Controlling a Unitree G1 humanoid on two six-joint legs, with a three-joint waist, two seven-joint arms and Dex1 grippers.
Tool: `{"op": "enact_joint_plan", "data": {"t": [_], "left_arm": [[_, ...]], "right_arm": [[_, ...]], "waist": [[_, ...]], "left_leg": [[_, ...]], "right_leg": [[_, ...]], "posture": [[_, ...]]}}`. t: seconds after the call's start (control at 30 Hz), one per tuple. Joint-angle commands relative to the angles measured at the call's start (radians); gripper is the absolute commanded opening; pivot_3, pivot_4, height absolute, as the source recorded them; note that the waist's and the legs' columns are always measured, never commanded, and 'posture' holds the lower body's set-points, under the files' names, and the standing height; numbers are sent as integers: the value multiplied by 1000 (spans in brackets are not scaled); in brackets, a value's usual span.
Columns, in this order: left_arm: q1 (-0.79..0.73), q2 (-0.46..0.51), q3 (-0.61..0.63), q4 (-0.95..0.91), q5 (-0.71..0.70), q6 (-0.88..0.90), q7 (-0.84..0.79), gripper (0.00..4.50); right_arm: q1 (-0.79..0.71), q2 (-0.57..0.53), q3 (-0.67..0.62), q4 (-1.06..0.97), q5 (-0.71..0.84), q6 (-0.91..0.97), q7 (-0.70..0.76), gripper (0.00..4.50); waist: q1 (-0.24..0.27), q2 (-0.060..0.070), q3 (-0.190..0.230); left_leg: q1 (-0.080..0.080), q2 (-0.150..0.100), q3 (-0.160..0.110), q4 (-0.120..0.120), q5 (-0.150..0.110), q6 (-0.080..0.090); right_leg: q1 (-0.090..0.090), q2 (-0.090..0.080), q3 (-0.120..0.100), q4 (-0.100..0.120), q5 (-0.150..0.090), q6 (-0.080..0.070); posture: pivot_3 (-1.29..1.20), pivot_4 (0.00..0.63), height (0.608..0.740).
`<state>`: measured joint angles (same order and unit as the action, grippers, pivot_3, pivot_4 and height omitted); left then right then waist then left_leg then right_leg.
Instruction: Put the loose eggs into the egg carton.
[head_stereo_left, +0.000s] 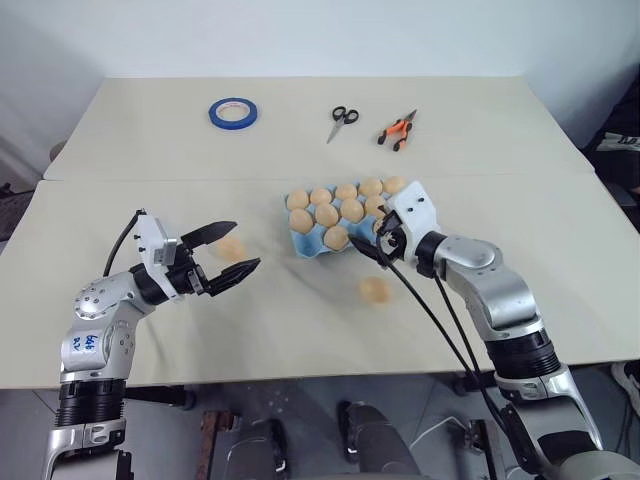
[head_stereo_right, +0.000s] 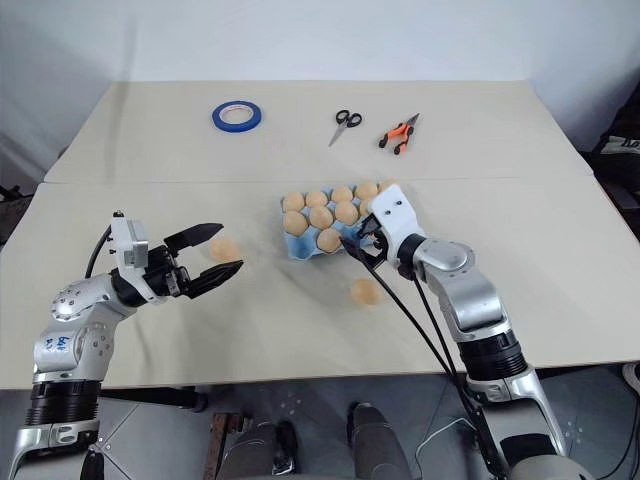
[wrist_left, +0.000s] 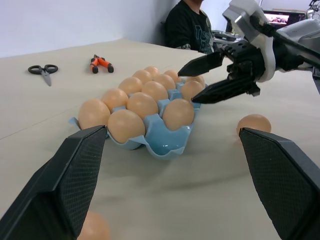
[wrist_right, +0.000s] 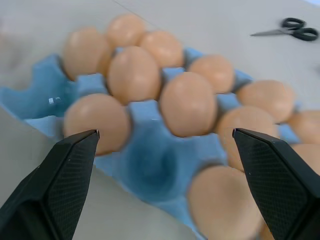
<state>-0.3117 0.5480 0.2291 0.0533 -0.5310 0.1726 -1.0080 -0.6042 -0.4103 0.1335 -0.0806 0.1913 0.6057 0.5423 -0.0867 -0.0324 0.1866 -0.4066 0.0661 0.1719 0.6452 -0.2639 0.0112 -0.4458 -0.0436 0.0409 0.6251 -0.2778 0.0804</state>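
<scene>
Hovering at the egg carton, the right gripper has its fingers spread wide and empty over a vacant cup; the left gripper, also wide, frames a loose egg beyond its fingers.

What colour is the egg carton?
Light blue; the egg carton shows best in the right wrist view.

We see blue handwriting on a white label on the left arm, but we cannot read it; the person's dark shirt has an unreadable print.
</scene>
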Motion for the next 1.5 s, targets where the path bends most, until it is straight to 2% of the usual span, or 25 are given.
{"op": "enact_joint_plan", "data": {"t": [0.03,0.2,0.63,0.73,0.93,1.0,1.33,1.5], "left_arm": [[-30,-7,6,-6,-18,-16,-5,4500],[-31,-14,7,-12,-17,-14,-3,4500],[2,-8,27,-48,-24,-8,21,4500],[7,-8,29,-53,-24,-8,25,4500],[13,-10,29,-56,-24,-10,31,4500],[12,-10,28,-55,-25,-11,32,4500],[8,-14,24,-51,-25,-12,31,4500],[10,-13,25,-52,-25,-12,31,4500]], "right_arm": [[-27,56,-12,-90,68,46,15,4473],[-44,105,9,-64,55,78,-9,4473],[-67,141,63,45,16,88,-2,4473],[-71,143,68,62,6,82,-3,3858],[-73,138,66,52,-1,73,11,1765],[-69,133,65,39,-2,64,19,1246],[-112,120,1,-42,37,130,12,1246],[-111,52,-42,-94,43,181,11,1246]], "waist": [[0,0,0],[2,0,0],[1,0,0],[1,0,0],[0,0,0],[0,0,0],[1,0,0],[2,0,0]], "left_leg": [[0,1,0,0,0,0],[0,1,-1,0,0,-1],[0,1,0,0,-1,-2],[0,1,0,0,-1,-2],[0,1,0,0,-1,-2],[0,1,0,0,-1,-2],[0,1,0,0,-1,-2],[0,1,0,-1,-1,-2]], "right_leg": [[0,0,-1,0,0,0],[0,0,-2,1,0,0],[-1,-2,-7,0,-1,-1],[0,-2,-7,0,-1,-1],[-1,-2,-7,0,-1,-1],[-1,-2,-7,0,-1,-1],[-1,-2,-7,0,-1,-1],[-1,-3,-8,-1,-1,-2]], "posture": [[0,150,740],[0,150,740],[0,150,740],[0,150,740],[0,150,740],[0,150,740],[0,150,740],[0,150,740]]}}
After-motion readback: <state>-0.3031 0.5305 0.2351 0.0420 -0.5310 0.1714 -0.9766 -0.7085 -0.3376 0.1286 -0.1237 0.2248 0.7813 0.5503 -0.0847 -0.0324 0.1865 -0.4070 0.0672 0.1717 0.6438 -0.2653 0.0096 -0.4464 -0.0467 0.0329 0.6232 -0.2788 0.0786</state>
